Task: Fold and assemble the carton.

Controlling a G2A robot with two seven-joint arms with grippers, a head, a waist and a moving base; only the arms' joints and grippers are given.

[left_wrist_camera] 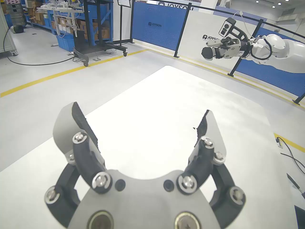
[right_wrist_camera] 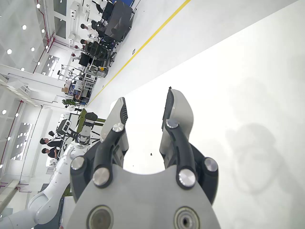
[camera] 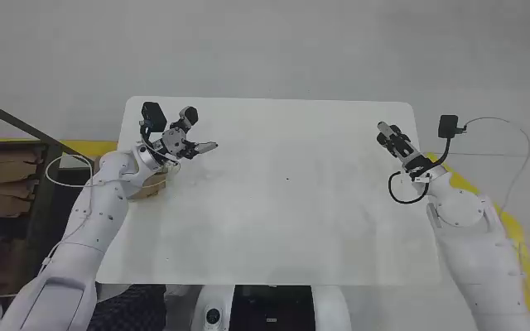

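My left gripper [camera: 203, 131] hovers over the far left part of the white table [camera: 281, 223]. In the left wrist view its fingers [left_wrist_camera: 140, 117] are spread wide open with only bare tabletop between them. My right gripper [camera: 387, 130] hangs over the far right part of the table. It is open too, with nothing between its fingers [right_wrist_camera: 146, 101], and it can be seen from the left wrist view as well [left_wrist_camera: 207, 52]. A small tan, cardboard-coloured piece [camera: 151, 190] peeks out from under my left forearm at the table's left edge.
Brown cardboard sheets [camera: 18, 178] are stacked on a rack off the table's left side. A black cable and small device [camera: 450, 127] sit just past the table's right edge. The floor around has yellow lines.
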